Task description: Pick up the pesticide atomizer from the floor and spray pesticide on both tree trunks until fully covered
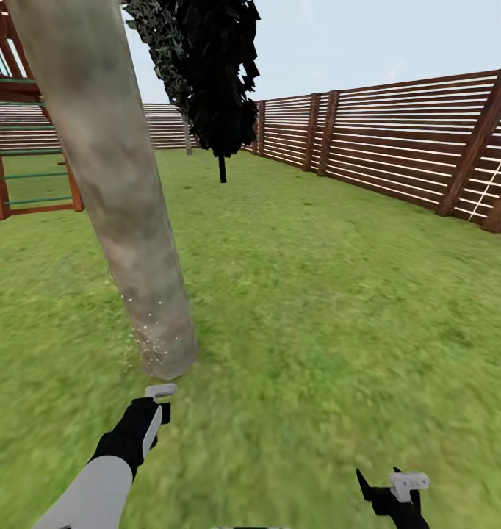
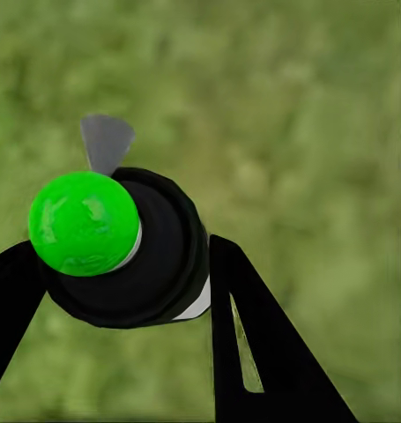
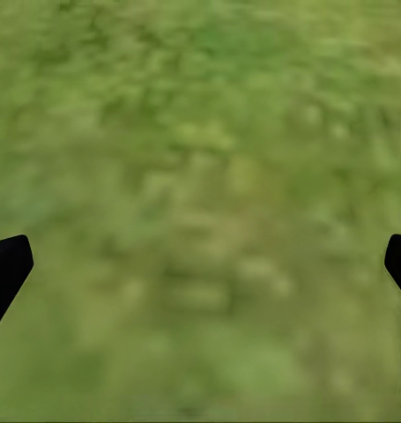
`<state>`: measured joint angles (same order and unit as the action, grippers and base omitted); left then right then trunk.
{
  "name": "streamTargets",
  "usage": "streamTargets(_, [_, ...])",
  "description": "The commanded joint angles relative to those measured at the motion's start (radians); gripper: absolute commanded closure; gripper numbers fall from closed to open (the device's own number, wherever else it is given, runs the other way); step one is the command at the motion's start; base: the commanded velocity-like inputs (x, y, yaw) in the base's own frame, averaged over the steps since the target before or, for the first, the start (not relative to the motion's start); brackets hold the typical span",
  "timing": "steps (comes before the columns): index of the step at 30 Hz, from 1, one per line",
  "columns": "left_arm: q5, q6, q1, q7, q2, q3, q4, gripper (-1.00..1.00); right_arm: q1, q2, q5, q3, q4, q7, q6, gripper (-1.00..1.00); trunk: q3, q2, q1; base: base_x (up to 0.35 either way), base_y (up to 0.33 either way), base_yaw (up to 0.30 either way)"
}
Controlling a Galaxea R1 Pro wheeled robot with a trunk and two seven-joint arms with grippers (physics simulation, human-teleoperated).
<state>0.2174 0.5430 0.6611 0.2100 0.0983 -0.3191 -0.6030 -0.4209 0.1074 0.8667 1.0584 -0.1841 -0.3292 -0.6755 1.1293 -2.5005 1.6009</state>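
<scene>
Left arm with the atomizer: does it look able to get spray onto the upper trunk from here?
Probably not yet. The left gripper holds the pesticide atomizer low, near the tree trunk base, where specks show. Nothing blocks the way up; the arm must rise.

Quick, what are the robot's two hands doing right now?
Left gripper: closed on the pesticide atomizer, near the base of the tree trunk.
Right gripper: open, empty, over the grass.
</scene>
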Motion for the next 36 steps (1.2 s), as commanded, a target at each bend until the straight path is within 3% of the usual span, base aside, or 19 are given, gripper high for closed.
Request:
streamTargets(1, [0.000, 0.000, 0.000, 0.000, 0.000, 0.000, 0.000, 1.00, 0.000, 0.000, 0.000, 0.000, 0.000, 0.000, 0.000, -1.00, 0.000, 0.000, 0.000, 0.127, -0.275, 0.038])
streamTargets(6, [0.000, 0.000, 0.000, 0.000, 0.000, 0.000, 0.000, 1.00, 0.000, 0.000, 0.000, 0.000, 0.000, 0.000, 0.000, -1.00, 0.000, 0.000, 0.000, 0.151, -0.275, 0.024])
streamTargets(14, [0.000, -0.001, 0.000, -0.001, 0.001, 0.000, 0.000, 1.00, 0.000, 0.000, 0.000, 0.000, 0.000, 0.000, 0.000, -1.00, 0.000, 0.000, 0.000, 0.128, -0.264, 0.257])
streamTargets(16, [-0.001, -0.030, 0.001, -0.002, 0.000, 0.002, -0.003, 1.00, 0.000, 0.000, 0.000, 0.000, 0.000, 0.001, 0.000, -1.00, 0.000, 0.000, 0.000, 0.031, -0.051, 0.141])
streamTargets(23, [0.004, -0.025, 0.081, -0.006, 0.028, 0.012, -0.018, 1.00, 0.000, 0.000, 0.000, 0.000, 0.000, 0.001, 0.000, -1.00, 0.000, 0.000, 0.000, 0.001, -0.001, 0.004])
streamTargets(26, [0.003, 0.040, 0.088, -0.010, 0.017, 0.010, -0.099, 1.00, 0.001, 0.000, 0.000, 0.000, 0.000, 0.001, 0.000, -1.00, 0.000, 0.000, 0.000, 0.000, 0.000, 0.000])
streamTargets(28, [0.002, 0.124, 0.081, -0.017, -0.010, 0.007, -0.239, 1.00, 0.001, 0.000, 0.000, 0.000, 0.000, 0.001, 0.000, -1.00, 0.000, 0.000, 0.000, 0.000, 0.000, 0.000])
streamTargets(31, [0.001, 0.181, 0.078, -0.019, -0.029, 0.015, -0.310, 1.00, 0.000, 0.000, 0.000, 0.000, 0.000, 0.001, 0.000, -1.00, 0.000, 0.000, 0.000, 0.000, 0.000, 0.000])
streamTargets(32, [0.002, 0.189, 0.078, -0.020, -0.020, 0.025, -0.316, 1.00, 0.001, 0.000, 0.000, 0.000, 0.000, 0.001, 0.000, -1.00, 0.000, 0.000, 0.000, 0.000, 0.000, 0.000])
streamTargets(34, [0.001, 0.201, 0.080, -0.019, 0.005, 0.115, -0.321, 1.00, 0.000, 0.000, 0.000, 0.000, 0.000, 0.001, 0.000, -1.00, 0.000, 0.000, 0.000, 0.000, 0.000, 0.000])
streamTargets(36, [-0.002, 0.241, 0.087, -0.018, 0.029, 0.167, -0.356, 1.00, 0.000, 0.000, 0.000, 0.000, 0.000, 0.001, 0.001, -1.00, 0.000, 0.000, 0.000, 0.000, 0.000, 0.000])
